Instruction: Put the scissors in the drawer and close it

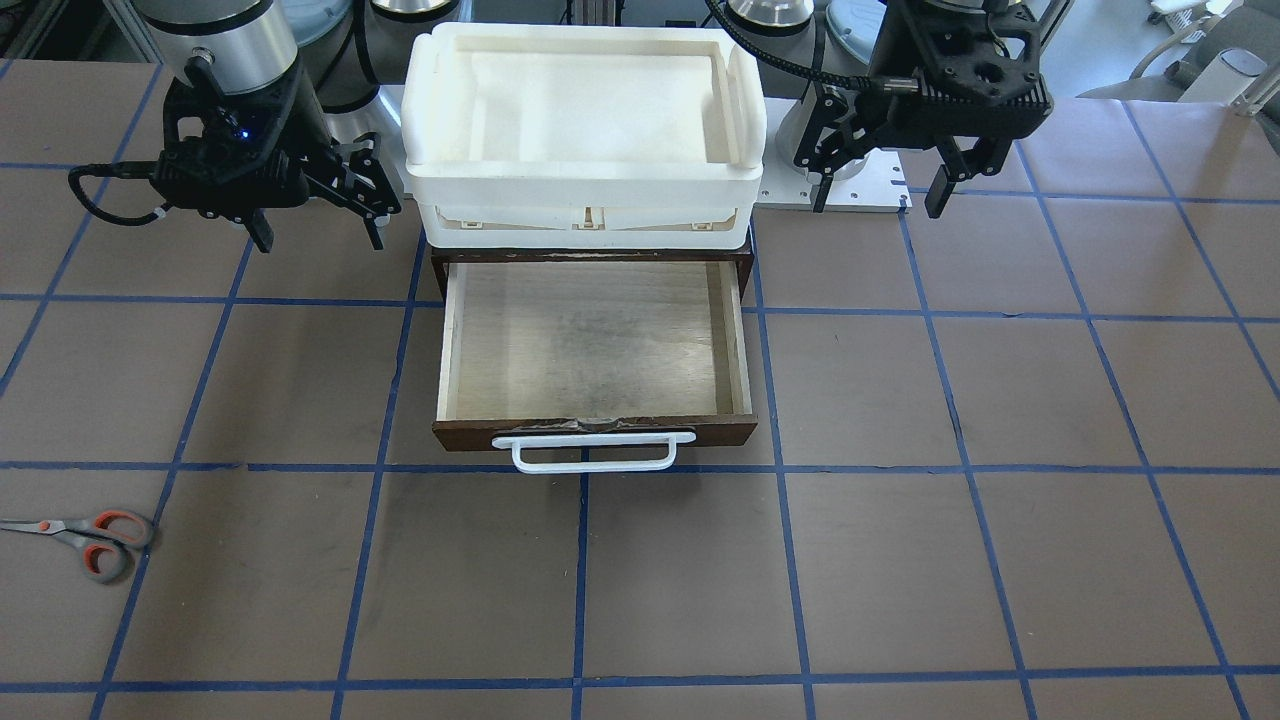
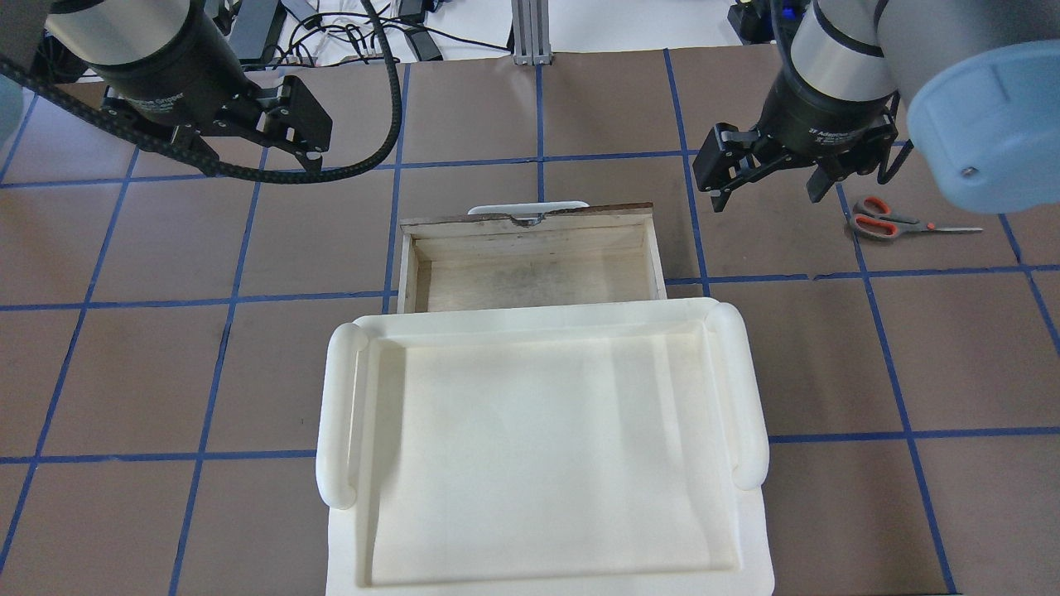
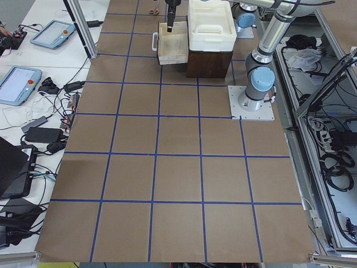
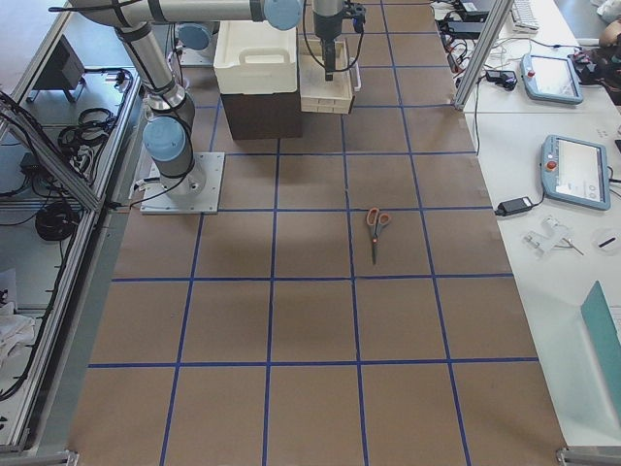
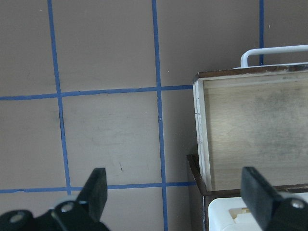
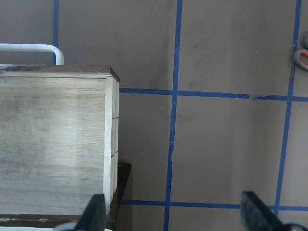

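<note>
Right claw [image 2: 768, 192], spread and empty, should reach the scissors [image 2: 890, 221] at its outer side and pinch across the pivot.

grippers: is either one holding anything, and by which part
Nothing is held. The left gripper and right gripper are both open and empty; the small grey-and-orange-handled metal scissors lie on the brown table, apart from both.

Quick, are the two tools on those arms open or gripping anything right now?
Left tool: open, holding nothing.
Right tool: open, holding nothing.
</note>
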Available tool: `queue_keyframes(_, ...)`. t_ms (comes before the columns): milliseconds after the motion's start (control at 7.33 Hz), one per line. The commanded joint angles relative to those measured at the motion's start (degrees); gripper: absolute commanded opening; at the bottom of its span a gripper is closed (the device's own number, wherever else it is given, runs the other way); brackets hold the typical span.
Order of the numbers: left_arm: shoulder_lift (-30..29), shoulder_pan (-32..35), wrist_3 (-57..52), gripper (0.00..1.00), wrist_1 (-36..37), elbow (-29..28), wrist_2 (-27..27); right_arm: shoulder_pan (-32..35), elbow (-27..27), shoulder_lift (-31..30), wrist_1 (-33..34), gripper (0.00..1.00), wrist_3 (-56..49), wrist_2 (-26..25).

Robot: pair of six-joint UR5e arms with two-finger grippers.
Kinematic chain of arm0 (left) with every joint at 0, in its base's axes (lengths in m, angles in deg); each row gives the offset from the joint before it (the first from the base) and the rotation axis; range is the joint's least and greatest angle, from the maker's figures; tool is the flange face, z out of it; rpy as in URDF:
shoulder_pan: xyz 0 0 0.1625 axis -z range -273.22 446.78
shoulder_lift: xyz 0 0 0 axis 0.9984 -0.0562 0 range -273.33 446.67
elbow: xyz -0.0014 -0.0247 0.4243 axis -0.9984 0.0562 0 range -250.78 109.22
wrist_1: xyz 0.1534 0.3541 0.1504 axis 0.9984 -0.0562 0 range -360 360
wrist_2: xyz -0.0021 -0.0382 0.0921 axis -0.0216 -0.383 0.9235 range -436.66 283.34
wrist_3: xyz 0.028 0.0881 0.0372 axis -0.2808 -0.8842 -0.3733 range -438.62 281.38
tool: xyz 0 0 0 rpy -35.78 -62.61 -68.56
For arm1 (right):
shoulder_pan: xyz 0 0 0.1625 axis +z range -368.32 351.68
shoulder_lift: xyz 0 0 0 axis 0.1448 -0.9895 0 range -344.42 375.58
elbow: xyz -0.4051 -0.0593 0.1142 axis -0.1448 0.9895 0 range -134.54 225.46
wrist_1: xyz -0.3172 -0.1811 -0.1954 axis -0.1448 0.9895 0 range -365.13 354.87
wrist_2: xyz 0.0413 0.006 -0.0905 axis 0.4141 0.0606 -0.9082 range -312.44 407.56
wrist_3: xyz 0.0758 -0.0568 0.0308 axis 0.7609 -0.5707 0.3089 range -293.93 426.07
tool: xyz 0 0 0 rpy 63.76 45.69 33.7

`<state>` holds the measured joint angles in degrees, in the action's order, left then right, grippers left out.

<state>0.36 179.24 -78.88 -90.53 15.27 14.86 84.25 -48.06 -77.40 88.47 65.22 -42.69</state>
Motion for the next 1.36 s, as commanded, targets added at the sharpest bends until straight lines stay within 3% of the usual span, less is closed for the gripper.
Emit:
queue_keyframes(0,0.1,0.0,0.0,1.0,0.0,0.0,0.0,0.1,-0.1,0.0,-0.2,1.0,0.1,-0.1)
queue_keyframes(1227,0.1,0.4,0.0,1.0,0.0,0.0,-0.2,0.1,-0.1,0.0,0.1,1.0,-0.9,-0.8)
